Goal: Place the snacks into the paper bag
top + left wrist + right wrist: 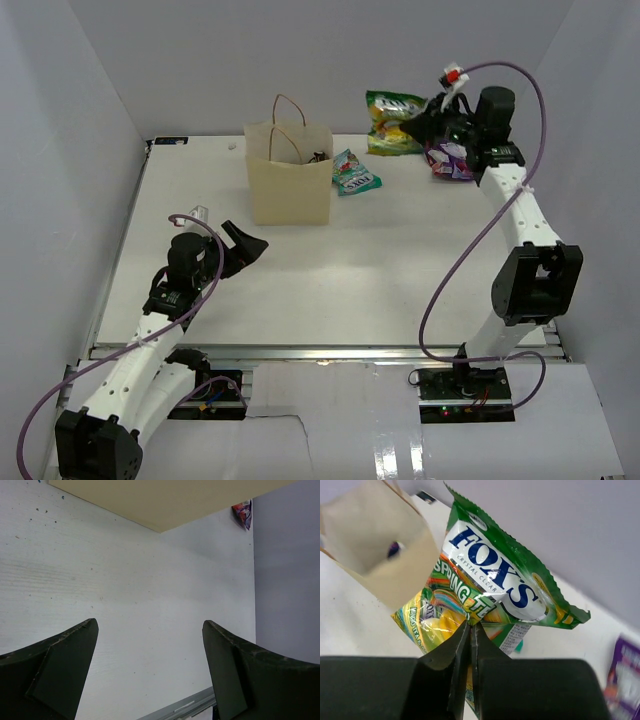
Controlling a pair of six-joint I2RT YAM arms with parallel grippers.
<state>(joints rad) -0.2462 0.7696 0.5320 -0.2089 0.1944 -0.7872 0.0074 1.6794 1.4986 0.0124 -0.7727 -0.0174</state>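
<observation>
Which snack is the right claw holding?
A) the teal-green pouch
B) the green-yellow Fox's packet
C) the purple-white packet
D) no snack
B: the right wrist view shows the right claw pinched shut on the green-yellow Fox's packet, while the teal-green pouch lies beside the paper bag.

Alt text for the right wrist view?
The right gripper, shut on a green-yellow Fox's candy packet, holds it over the white table. The open paper bag stands behind at upper left; a purple packet lies at lower right.
</observation>
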